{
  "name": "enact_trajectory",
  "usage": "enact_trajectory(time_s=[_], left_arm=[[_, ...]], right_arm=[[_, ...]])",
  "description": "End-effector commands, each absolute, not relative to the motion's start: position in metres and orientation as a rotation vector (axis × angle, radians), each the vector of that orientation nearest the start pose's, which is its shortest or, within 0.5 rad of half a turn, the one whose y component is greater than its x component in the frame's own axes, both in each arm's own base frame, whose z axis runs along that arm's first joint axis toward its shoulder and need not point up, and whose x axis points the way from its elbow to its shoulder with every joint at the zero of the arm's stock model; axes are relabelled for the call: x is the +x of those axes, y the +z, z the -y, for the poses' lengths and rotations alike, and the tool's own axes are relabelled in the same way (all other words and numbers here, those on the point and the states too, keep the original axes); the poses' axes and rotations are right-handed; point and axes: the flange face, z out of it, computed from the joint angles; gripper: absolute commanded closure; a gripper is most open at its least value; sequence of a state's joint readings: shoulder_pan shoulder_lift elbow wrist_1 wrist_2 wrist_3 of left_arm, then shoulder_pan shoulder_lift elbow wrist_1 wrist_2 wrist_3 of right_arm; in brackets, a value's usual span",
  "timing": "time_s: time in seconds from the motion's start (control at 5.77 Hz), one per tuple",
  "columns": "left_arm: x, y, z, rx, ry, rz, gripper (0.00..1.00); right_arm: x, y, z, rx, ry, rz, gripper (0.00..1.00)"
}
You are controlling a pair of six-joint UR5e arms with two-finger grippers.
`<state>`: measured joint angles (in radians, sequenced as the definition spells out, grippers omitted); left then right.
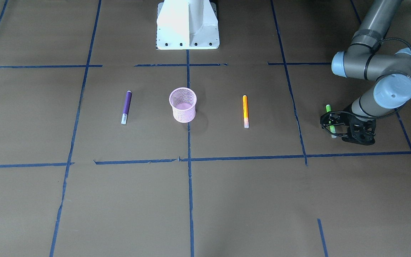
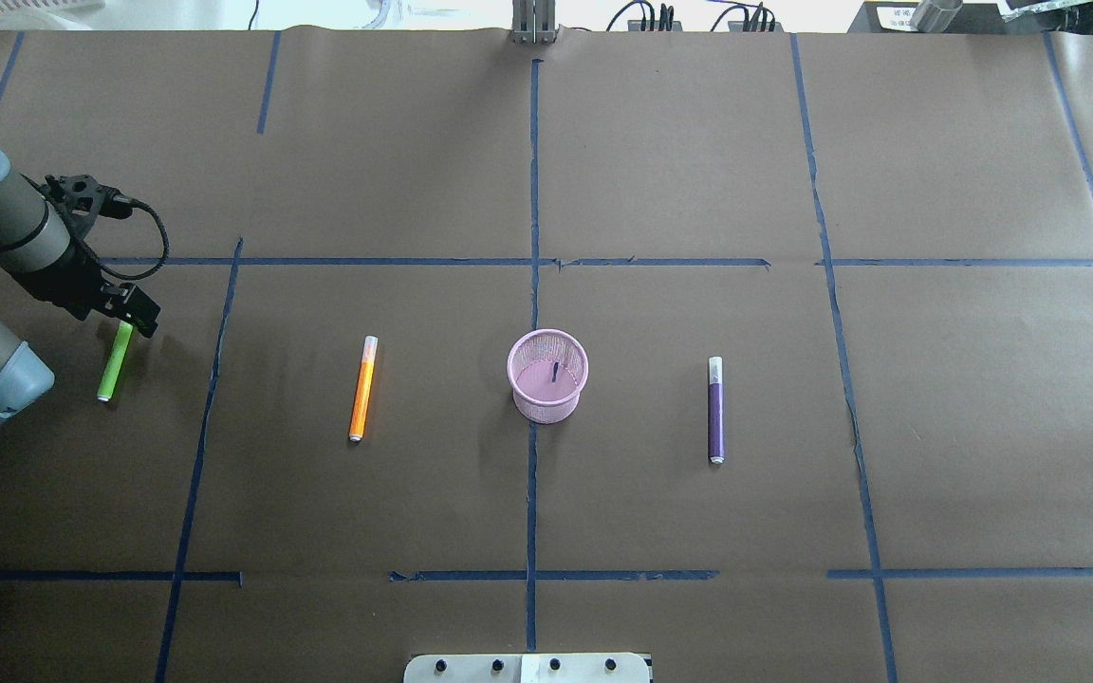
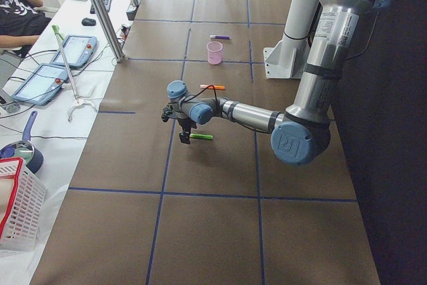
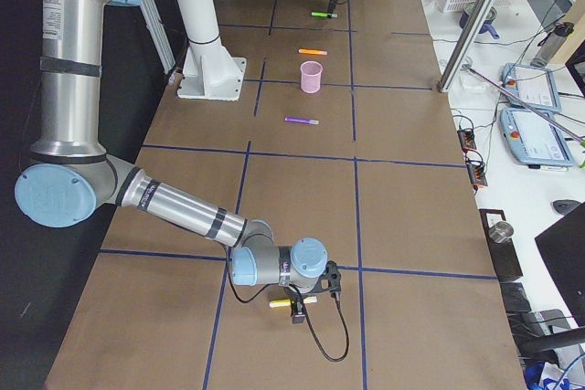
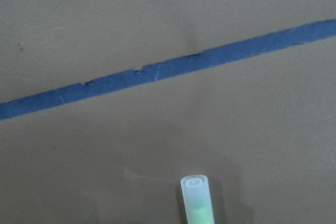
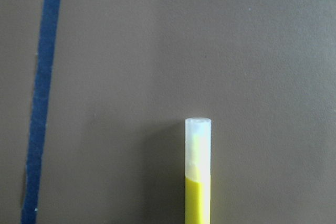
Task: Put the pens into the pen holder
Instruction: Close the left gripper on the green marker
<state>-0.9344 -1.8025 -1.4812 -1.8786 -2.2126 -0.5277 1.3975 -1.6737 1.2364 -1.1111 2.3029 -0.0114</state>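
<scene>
**Pens not yet collected**

The left gripper point(image 2: 134, 321) was placed over the cap end of the lying green pen point(image 2: 114, 363); whether it was pinched cannot be told. The orange pen point(image 2: 362, 389), the upright pink pen holder point(image 2: 546, 408) and the purple pen point(image 2: 715, 410) were seen in a row, well apart. The right gripper point(image 4: 298, 310) was held at the yellow pen point(image 4: 283, 301); its fingers' state cannot be told.

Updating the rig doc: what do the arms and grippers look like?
Both arms, left arm and right arm, are silver-grey tubes with pale blue joint caps and black bands; one left joint cap bears a UR logo. Left gripper and right gripper are black, skeletal frames, each with a looping black cable.
</scene>
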Motion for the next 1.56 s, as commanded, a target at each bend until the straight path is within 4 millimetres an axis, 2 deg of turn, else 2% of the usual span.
enact_trajectory(time_s=[0.0, 0.35, 0.52, 0.87, 1.04, 1.39], left_arm=[[0.3041, 0.5444, 0.5343, 0.027, 0.221, -0.778, 0.00], [0.3089, 0.5469, 0.5302, 0.019, 0.227, -0.773, 0.00], [0.3083, 0.5487, 0.5293, 0.016, 0.226, -0.772, 0.03], [0.3090, 0.5479, 0.5287, 0.017, 0.230, -0.772, 0.31], [0.3090, 0.5472, 0.5287, 0.019, 0.230, -0.773, 0.48], [0.3085, 0.5449, 0.5281, 0.022, 0.230, -0.775, 0.58]], right_arm=[[-0.0068, 0.8226, 0.4187, -0.037, -0.181, 0.732, 0.00], [-0.0072, 0.8247, 0.4178, -0.040, -0.182, 0.730, 0.00], [-0.0072, 0.8247, 0.4178, -0.040, -0.182, 0.730, 0.00], [-0.0073, 0.8246, 0.4177, -0.041, -0.182, 0.732, 0.00], [-0.0072, 0.8247, 0.4178, -0.040, -0.182, 0.730, 0.00], [-0.0078, 0.8247, 0.4177, -0.041, -0.183, 0.730, 0.00]])
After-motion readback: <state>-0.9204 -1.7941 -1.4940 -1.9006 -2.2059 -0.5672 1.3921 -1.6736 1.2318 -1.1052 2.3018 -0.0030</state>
